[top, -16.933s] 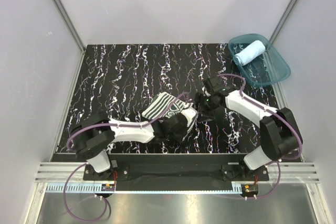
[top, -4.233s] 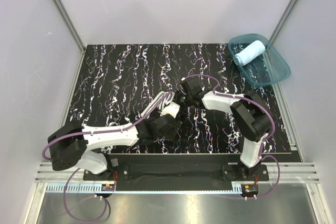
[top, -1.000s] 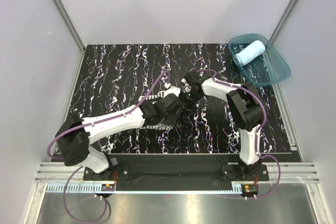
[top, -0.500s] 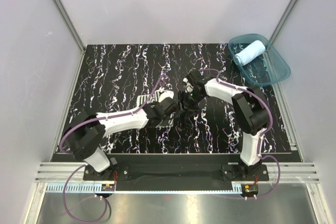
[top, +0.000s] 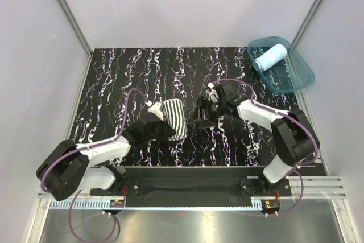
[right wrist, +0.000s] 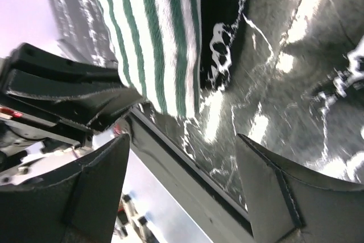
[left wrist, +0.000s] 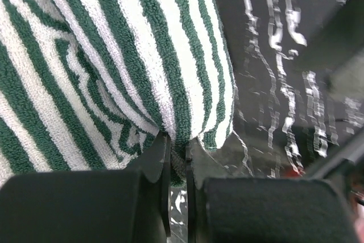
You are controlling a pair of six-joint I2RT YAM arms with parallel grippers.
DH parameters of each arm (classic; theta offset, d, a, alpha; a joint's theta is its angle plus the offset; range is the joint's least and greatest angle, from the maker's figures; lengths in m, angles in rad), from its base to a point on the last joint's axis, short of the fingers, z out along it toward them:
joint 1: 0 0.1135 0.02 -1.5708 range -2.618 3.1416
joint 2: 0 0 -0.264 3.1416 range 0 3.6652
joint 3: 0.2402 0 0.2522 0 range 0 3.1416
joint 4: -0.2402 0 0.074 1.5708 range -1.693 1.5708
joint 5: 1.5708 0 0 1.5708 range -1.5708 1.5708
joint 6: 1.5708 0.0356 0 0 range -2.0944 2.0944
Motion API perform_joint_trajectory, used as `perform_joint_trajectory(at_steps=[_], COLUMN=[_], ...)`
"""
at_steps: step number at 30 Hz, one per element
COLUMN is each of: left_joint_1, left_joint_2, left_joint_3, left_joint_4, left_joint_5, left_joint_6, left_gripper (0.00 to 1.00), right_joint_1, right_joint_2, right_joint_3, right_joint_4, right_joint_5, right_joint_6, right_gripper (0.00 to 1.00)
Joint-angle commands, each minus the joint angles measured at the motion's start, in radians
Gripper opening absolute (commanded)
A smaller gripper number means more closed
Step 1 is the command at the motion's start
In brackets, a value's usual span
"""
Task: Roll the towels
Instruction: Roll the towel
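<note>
The dark green-and-white striped cloth towel (top: 173,118) is bunched near the middle of the black, white-veined marble-pattern bench (top: 125,78), towards its near edge. The left gripper (left wrist: 177,143) is pinched almost closed on a fold at the towel's lower edge. The right gripper (right wrist: 182,140) sits just beside the towel with its fingers spread wide, holding nothing. The plain light blue cloth towel (top: 271,56) lies rolled inside the translucent teal plastic tub (top: 301,78) at the far right corner.
</note>
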Motion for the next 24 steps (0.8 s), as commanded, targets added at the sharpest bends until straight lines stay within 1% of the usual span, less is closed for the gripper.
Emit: perform_joint_trajectory(at_steps=[1,3,4,5,7,11,14,17,20,21,22,23,24], left_joint_1=[0.038,0.061,0.068,0.087,0.099,0.107,0.107,0.108,0.110,0.111,0.111,0.115,0.115], left_joint_2=[-0.030,-0.021,-0.004,0.005,0.031,0.060,0.060,0.071,0.099,0.103,0.113,0.111,0.108], left_joint_3=[-0.065,-0.099,-0.114,-0.151,-0.177,-0.192,-0.189,-0.186,-0.177,-0.174,-0.169,-0.162,-0.154], left_joint_4=[0.210,0.246,0.310,0.348,0.435,0.472,0.465,0.471,0.477,0.475,0.466,0.455,0.411], left_joint_5=[0.149,0.193,0.212,0.248,0.275,0.301,0.298,0.308,0.327,0.328,0.331,0.330,0.324], left_joint_6=[-0.070,-0.099,-0.113,-0.129,-0.164,-0.170,-0.156,-0.144,-0.135,-0.135,-0.133,-0.132,-0.123], left_gripper=[0.00,0.00,0.00,0.00,0.00,0.00,0.00,0.00,0.01,0.02,0.03,0.11,0.21], right_joint_1=[-0.006,-0.006,-0.005,-0.005,-0.005,-0.002,0.017,0.049,0.070,0.073,0.073,0.073,0.073], right_joint_2=[0.008,0.048,0.065,0.097,0.128,0.206,0.252,0.290,0.301,0.301,0.297,0.283,0.271], right_joint_3=[-0.077,-0.099,-0.105,-0.105,-0.102,-0.103,-0.080,-0.048,-0.031,-0.028,-0.031,-0.034,-0.036], right_joint_4=[0.353,0.473,0.501,0.521,0.571,0.693,0.711,0.730,0.728,0.722,0.716,0.689,0.658], right_joint_5=[-0.105,-0.117,-0.119,-0.115,-0.108,-0.122,-0.119,-0.115,-0.103,-0.097,-0.092,-0.086,-0.057], right_joint_6=[0.122,0.161,0.165,0.168,0.170,0.211,0.214,0.216,0.221,0.224,0.225,0.216,0.207], right_gripper=[0.81,0.82,0.82,0.82,0.82,0.82,0.82,0.79,0.65,0.52,0.45,0.38,0.27])
